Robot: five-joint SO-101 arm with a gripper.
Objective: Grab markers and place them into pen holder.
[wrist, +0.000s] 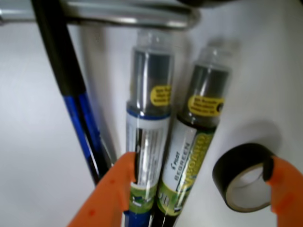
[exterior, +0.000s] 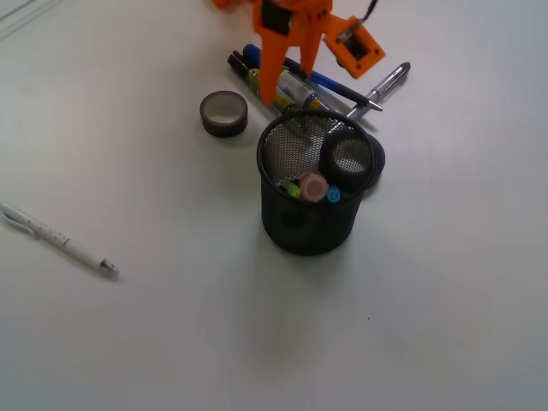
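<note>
Two markers lie side by side on the table, one with a blue band and one with a dark cap; in the front view they show as a bundle under the arm. My orange gripper is open and low over them. Its left finger is above the blue-banded marker; its right finger stands well apart from both. The black mesh pen holder stands just in front, with a pink-capped marker and other coloured ends inside.
A dark tape roll lies below my right finger. A second roll sits by the holder's back right rim. A blue pen and a silver pen lie by the markers. A white pen lies far left.
</note>
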